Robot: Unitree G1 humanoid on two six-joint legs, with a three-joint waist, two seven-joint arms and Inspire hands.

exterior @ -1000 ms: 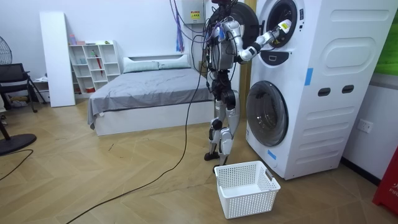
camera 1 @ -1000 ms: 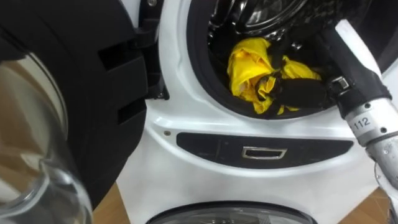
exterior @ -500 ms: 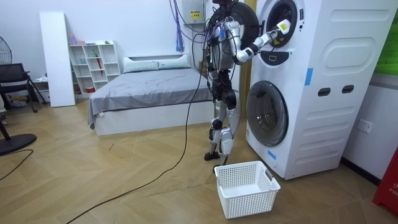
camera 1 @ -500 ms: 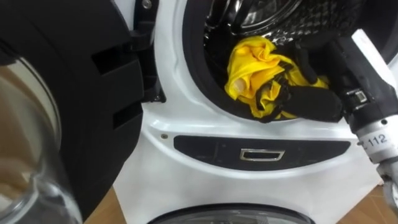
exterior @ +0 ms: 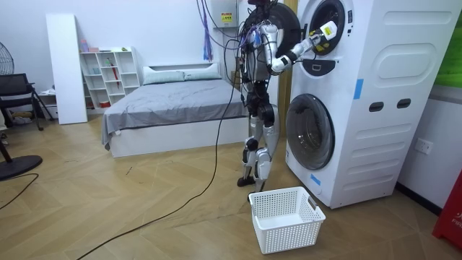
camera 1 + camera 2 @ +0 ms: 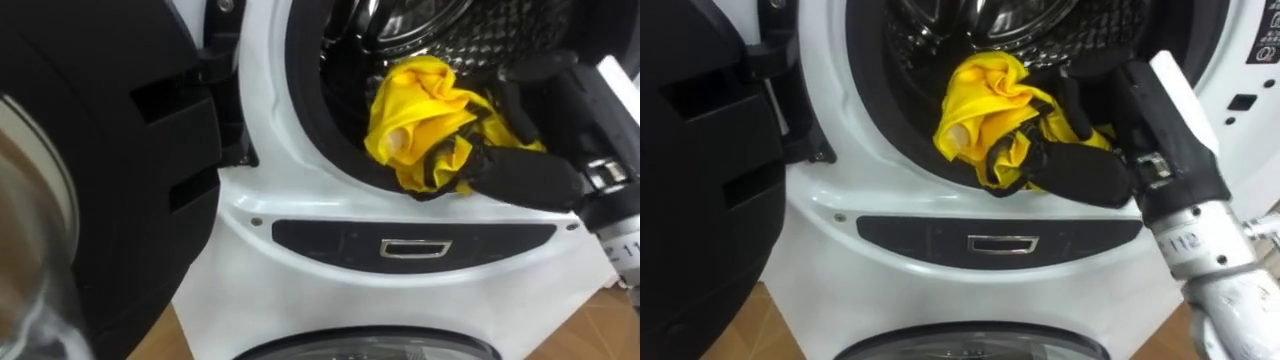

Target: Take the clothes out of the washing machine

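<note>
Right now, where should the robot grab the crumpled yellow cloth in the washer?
The bunched folds at the lip of the drum, reaching in through the open door. The crumpled yellow cloth is heaped there, and the right hand curls round it.

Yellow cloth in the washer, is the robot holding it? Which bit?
Yes. The right hand grips the yellow cloth by its lower, bunched part.

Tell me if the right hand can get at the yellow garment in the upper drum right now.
Yes, it looks so: the right hand is at the drum mouth with fingers curled into the yellow garment. The door stands swung open to the left, and nothing lies between.
</note>
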